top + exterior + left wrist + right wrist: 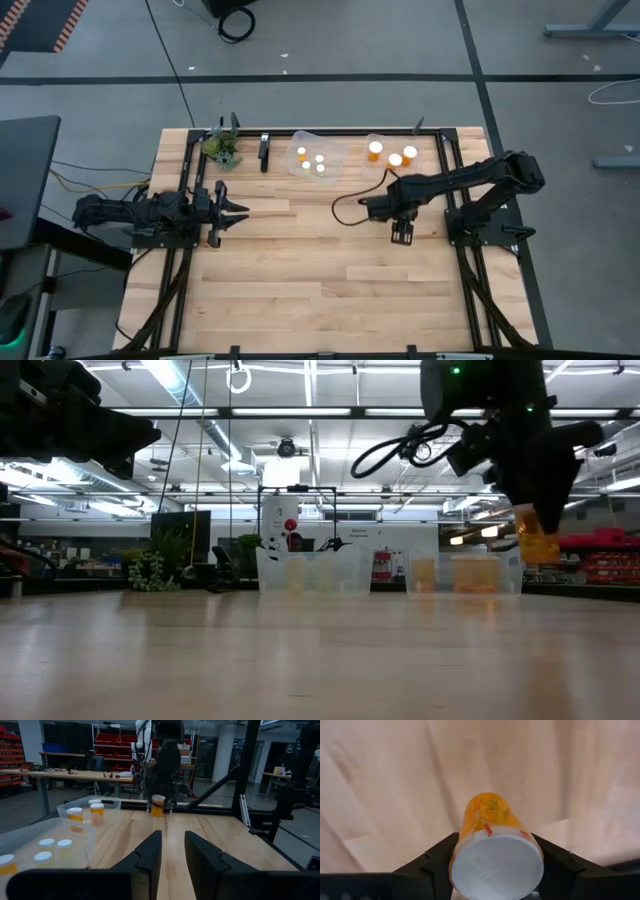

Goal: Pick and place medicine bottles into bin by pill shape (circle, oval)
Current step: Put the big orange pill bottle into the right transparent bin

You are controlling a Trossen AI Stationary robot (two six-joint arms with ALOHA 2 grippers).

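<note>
My right gripper (402, 234) hangs over the table's right middle, shut on an amber medicine bottle (538, 544) with a white cap (497, 866). It also shows in the left wrist view (158, 808). Several tiny white-capped bottles stand in the left clear bin (318, 156). Three wider bottles stand in the right clear bin (395, 152). My left gripper (228, 209) is open and empty at the table's left side, its fingers (150, 851) level and pointing toward the right arm. My right gripper pinches the bottle between its two fingers at the cap end (470, 837), one finger (432, 860) on each side. The fingers come from above, pointing down. The bottle hangs below them, cap up and amber bottom (540, 554) down, lifted clear of the table.
A small green plant (222, 148) and a dark upright object (264, 150) stand at the far edge, left of the bins. A black frame runs along the table's left, right and far sides. The wooden top (310, 270) lies bare near me.
</note>
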